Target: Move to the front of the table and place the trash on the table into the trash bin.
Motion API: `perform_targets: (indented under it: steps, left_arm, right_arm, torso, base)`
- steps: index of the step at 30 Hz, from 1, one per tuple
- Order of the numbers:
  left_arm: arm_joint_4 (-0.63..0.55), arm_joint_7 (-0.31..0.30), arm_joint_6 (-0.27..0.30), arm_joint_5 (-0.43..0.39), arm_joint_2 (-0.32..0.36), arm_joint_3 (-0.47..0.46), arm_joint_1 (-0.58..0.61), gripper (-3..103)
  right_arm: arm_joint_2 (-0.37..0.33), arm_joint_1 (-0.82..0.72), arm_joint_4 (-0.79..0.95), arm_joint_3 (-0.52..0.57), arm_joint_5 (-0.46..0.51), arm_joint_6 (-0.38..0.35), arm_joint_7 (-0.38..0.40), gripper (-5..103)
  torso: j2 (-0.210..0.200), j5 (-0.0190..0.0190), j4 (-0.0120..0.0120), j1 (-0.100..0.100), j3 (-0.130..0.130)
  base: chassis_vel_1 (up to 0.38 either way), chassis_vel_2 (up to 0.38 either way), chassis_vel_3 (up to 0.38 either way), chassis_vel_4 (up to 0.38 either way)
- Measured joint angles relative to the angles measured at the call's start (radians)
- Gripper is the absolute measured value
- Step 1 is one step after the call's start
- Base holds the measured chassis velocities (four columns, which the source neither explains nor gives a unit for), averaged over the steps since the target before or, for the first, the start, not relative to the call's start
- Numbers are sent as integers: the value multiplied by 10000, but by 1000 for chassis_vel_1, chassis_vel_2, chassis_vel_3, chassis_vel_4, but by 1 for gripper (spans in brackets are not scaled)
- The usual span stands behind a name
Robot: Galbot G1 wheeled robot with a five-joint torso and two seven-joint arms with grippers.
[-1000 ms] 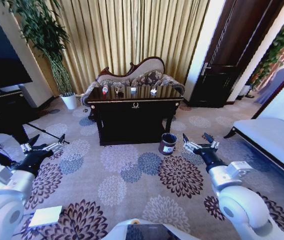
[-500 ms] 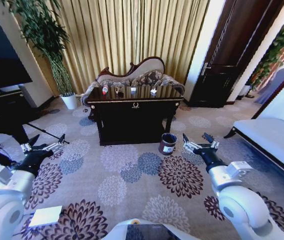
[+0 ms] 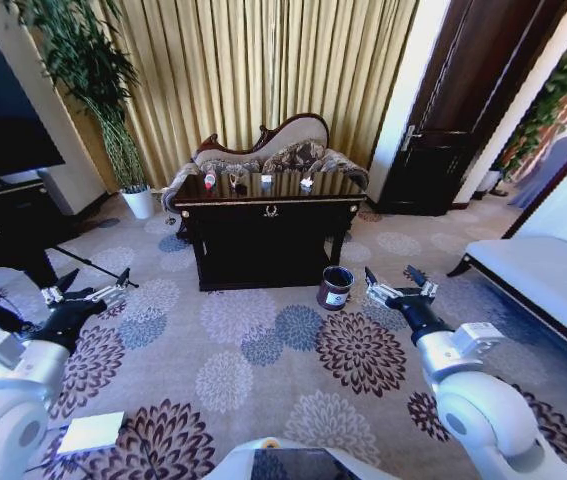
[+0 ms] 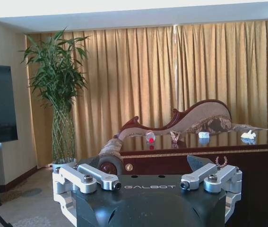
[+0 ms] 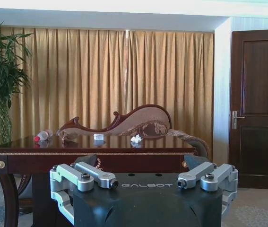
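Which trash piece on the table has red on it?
The bottle at the table's left end: red cap and label. The other trash pieces are tan or white.

No visible change since earlier

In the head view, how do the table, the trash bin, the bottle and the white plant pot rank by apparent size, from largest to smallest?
1. table
2. trash bin
3. white plant pot, only slightly smaller than the bin; it stands farther from the camera, so their true order is unsure
4. bottle
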Motion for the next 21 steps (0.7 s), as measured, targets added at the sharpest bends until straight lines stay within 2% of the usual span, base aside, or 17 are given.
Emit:
perform_targets:
  steps: [21]
  left_arm:
    - [0, 0, 1, 0, 0, 0, 0, 100]
  right_arm:
    - [0, 0, 0, 0, 0, 0, 0, 100]
  torso:
    - [0, -1, 1, 1, 0]
  base:
    - [-68, 60, 58, -65]
